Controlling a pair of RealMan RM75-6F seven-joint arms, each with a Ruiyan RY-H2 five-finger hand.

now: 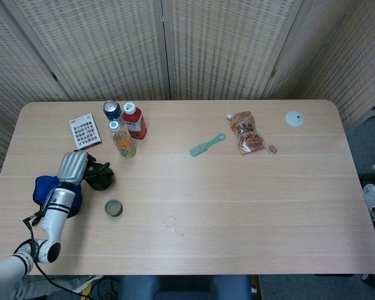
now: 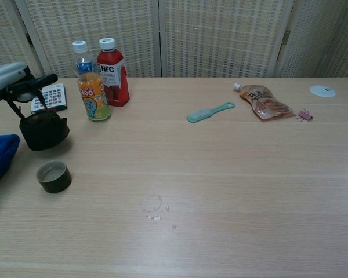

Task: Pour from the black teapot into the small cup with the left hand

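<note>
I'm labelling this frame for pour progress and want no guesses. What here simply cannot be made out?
- Small cup: too small in both views to tell whether it holds liquid.
- Black teapot: spout not visible; in the head view the left hand covers part of it.
- Left hand: chest view's left edge cuts it off.
- Right hand: in neither view.
- Blue cloth: cut by the chest view's edge.

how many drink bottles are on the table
2, side by side at the table's far left: the red NFC bottle and the orange bottle just in front of it. The blue can beside them is no bottle. None seems hidden.
</note>
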